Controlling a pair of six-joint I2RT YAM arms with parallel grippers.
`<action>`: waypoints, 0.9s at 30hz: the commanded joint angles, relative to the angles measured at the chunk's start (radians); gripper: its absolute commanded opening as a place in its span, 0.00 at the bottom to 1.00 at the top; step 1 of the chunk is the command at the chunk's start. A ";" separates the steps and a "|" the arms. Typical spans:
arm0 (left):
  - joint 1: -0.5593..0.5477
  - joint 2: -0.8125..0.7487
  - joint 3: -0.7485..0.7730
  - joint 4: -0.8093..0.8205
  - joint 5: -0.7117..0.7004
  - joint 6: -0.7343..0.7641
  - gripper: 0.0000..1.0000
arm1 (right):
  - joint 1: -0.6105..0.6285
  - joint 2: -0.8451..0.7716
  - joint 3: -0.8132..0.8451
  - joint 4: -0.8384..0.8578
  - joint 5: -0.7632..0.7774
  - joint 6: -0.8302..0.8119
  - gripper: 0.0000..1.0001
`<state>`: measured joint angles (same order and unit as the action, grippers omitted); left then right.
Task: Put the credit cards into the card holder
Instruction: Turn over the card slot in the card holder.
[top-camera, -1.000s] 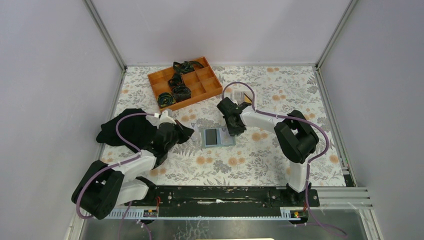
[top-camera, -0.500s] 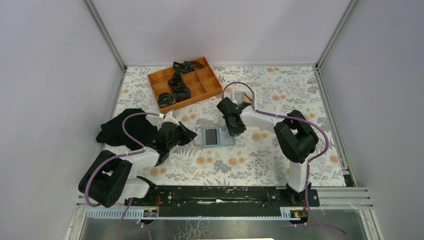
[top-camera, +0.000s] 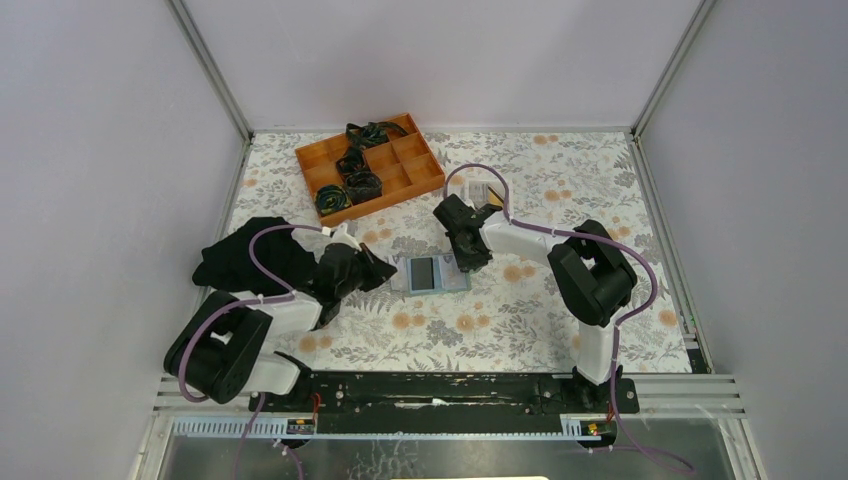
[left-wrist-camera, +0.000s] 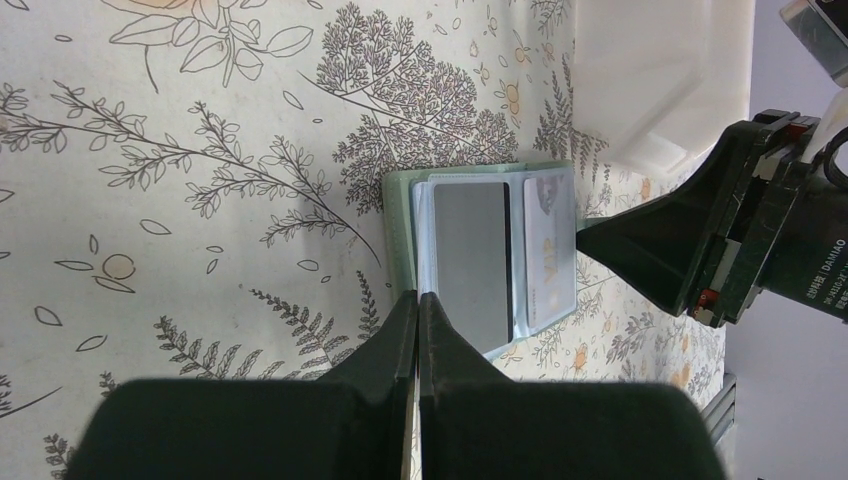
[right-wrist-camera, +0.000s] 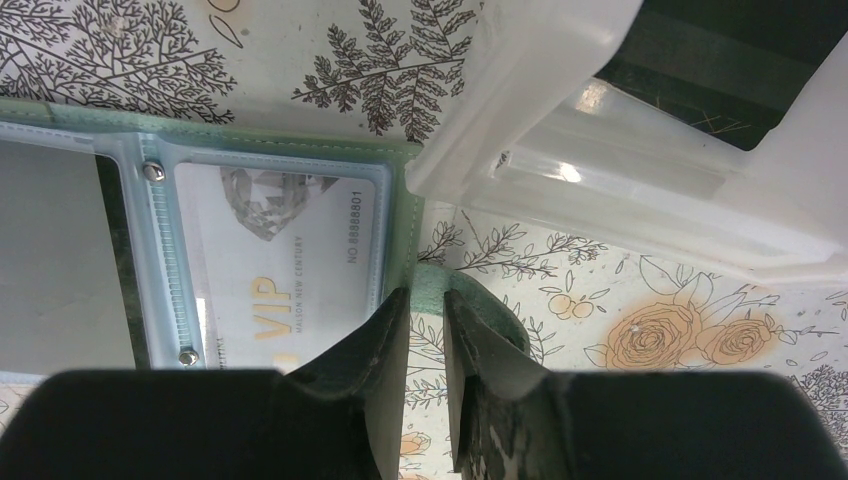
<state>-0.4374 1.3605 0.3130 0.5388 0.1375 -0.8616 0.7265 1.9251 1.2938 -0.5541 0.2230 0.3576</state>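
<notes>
The plainest writing is on the VIP card: "VIP" in gold under a printed diamond. Beside it is a small line that looks like "MAISON NEW CENTURY" and a number starting "NO 8888". The card sits in the right clear sleeve of the holder, which lies open and flat on the desk between my two claws. The grey card fills the sleeve to its left, its face plain. The housing behind my right claw reads "DAMIAO" (seen from my left wrist).

My left claw is clenched on a thin whitish card. Its tips are at the holder's left edge, by a corner of the grey card; I cannot tell whether they touch it or sit just above. My right claw has its jaws a little apart at the holder's right edge, one finger on each side of the root of the green tab. I cannot tell whether it grips anything.

As for edges, a corner of the tray comes just beside the holder's far right corner, and a dark card lies in the tray. There is bare desk along the holder's near side. The box stands well apart at the far left, and the cloth lies beside my left arm.
</notes>
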 joint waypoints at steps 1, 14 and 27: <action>0.009 0.014 0.032 0.070 0.029 0.007 0.00 | 0.009 0.004 0.010 0.011 0.011 -0.011 0.26; 0.018 0.058 0.054 0.070 0.080 0.017 0.00 | 0.010 0.003 0.011 0.014 0.015 -0.015 0.26; 0.035 0.087 0.096 0.012 0.153 0.043 0.00 | 0.010 0.004 0.016 0.013 0.015 -0.028 0.26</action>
<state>-0.4122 1.4242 0.3653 0.5423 0.2298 -0.8497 0.7265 1.9251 1.2938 -0.5522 0.2226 0.3443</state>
